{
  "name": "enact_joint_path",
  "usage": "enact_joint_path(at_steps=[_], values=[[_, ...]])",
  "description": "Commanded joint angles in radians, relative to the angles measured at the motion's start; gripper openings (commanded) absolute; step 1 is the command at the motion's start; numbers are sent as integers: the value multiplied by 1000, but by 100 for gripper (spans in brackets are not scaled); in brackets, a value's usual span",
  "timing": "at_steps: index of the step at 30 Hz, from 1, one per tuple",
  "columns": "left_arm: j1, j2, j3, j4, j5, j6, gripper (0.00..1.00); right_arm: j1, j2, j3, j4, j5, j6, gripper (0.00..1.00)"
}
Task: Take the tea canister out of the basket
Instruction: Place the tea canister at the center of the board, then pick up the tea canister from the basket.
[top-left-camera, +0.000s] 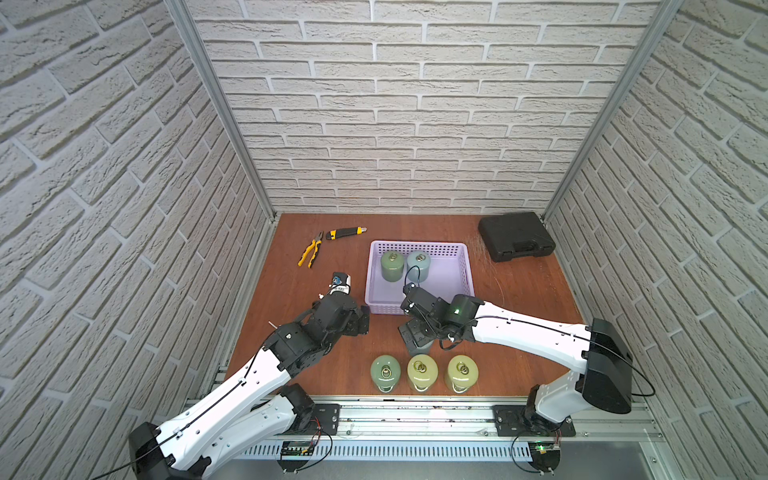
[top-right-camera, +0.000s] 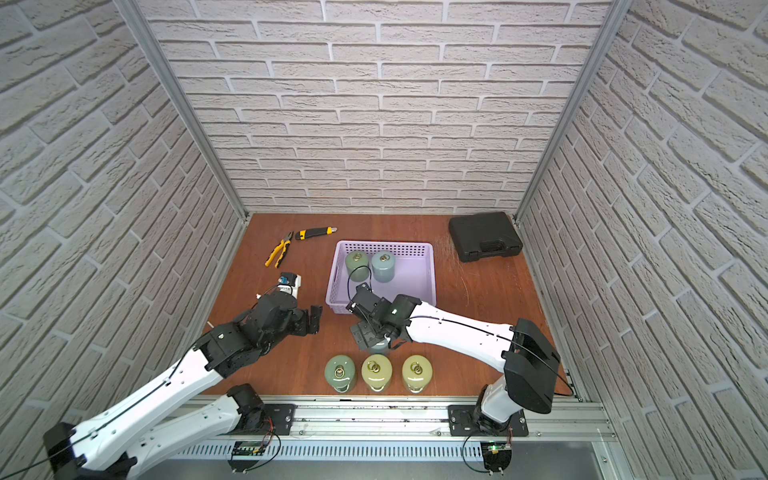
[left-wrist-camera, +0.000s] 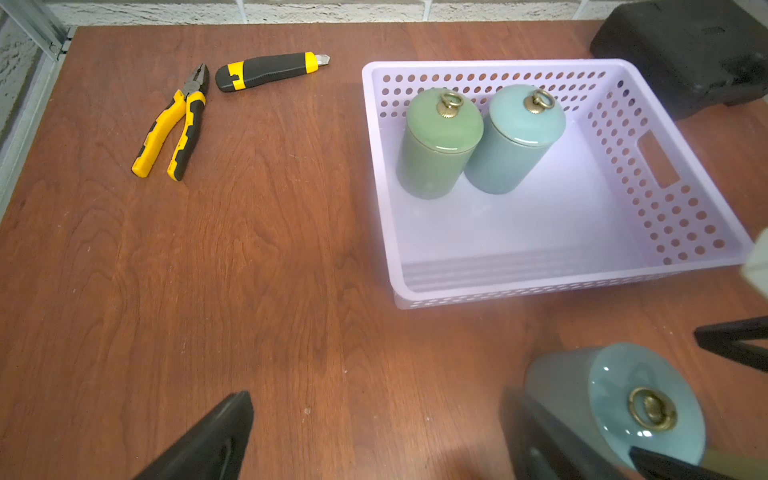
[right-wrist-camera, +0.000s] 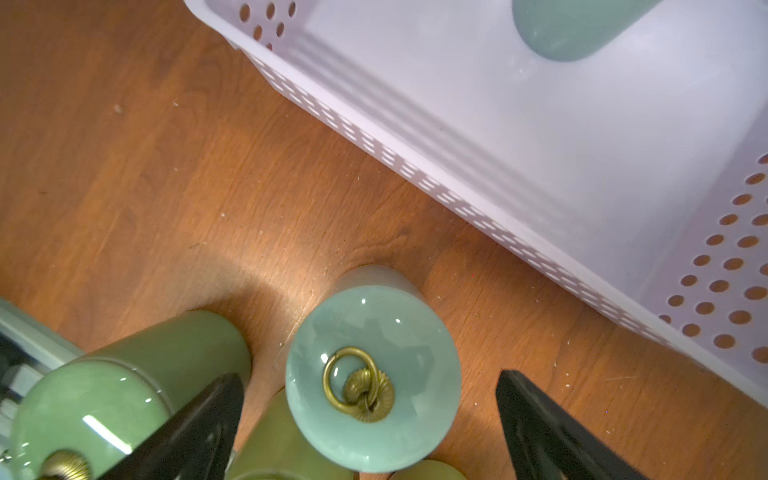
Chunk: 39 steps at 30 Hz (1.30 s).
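The basket sits on the tabletop toward the back, a little right of middle. Two canisters stand upright inside it, side by side against its far wall near the far-left corner: a green canister and a pale blue canister. They stand close together, and the rest of the basket floor is bare, as the left wrist view shows.

A third, blue-green canister stands upright on the tabletop just outside the basket's near wall. The right tool hangs directly over it. Its jaws are spread wide, with one finger on each side of the lid. Wood shows in the gap on one side, and neither finger touches the lid, so the tool has hold of nothing. In both top views the right arm hides most of this canister.

Just in front of it, along the near edge, is a row of three more canisters, all upright.

The left tool is over bare wood beside the basket's near-left corner. It is also spread wide and is empty.

Yellow-handled pliers and a utility knife lie at the back left. A black case lies in the back right corner.
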Motion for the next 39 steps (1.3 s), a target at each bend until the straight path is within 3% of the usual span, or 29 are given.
enact_joint_path(at_steps=[1, 18, 26, 39], values=[[18, 40, 55, 76, 45, 75, 98, 7, -54, 40, -44, 9, -14, 100], [182, 420, 369, 4, 352, 297, 98, -43, -235, -4, -49, 86, -22, 100], [219, 611, 529, -71, 400, 356, 98, -52, -277, -11, -75, 136, -25, 100], [228, 898, 791, -219, 373, 401, 98, -60, -325, -14, -122, 182, -20, 99]])
